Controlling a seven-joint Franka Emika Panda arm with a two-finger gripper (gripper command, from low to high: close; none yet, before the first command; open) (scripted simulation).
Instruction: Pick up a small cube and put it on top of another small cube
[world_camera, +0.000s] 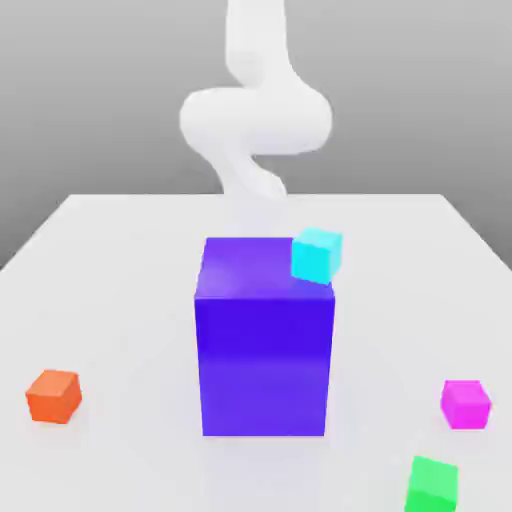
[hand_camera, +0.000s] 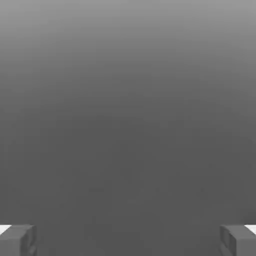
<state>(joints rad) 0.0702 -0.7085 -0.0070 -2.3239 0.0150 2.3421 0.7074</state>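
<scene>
Evidently, the end effector (hand_camera: 128, 241) stands open, empty.

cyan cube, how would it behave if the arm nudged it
The cyan cube would probably slide or tip rather than roll, given its flat faces and clear edges. It looks rigid, so it likely wouldn't squash. It is far smaller than the blue block, so it would probably shift more easily than that.

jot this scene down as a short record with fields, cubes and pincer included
big block: blue-violet block, standing on the table
cyan cube: cyan cube, at the block's upper edge, exterior view's right
far left: orange cube
right: magenta cube; green cube nearer the camera
pincer: open, empty
stack: none of two small cubes
</scene>
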